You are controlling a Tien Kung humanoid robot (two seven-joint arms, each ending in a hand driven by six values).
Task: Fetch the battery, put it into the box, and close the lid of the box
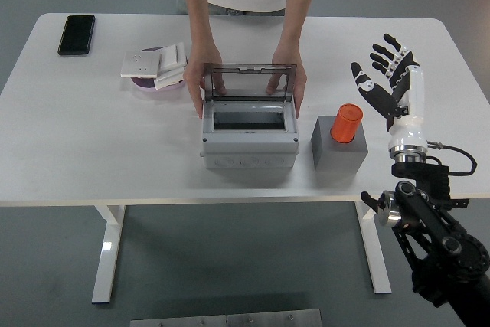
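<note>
The orange battery [347, 122] stands upright on a grey block [339, 152], just right of the grey box [249, 142], whose clear lid [248, 84] a person's hands [289, 76] hold raised. The right hand [387, 74] hovers released, fingers spread, beyond the battery. A phone [76, 34] and white switch plates [157, 65] lie far left on the counter [92, 143].

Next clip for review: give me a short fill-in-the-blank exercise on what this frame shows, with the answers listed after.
1. The orange battery stands upright on a grey ____.
2. The box has its clear lid raised, and it is steadied by a ____ hands.
3. The robot's right hand hovers with its fingers ____, holding nothing.
4. A black ____ lies at the table's far left corner.

Answers: block; person's; spread; phone
</note>
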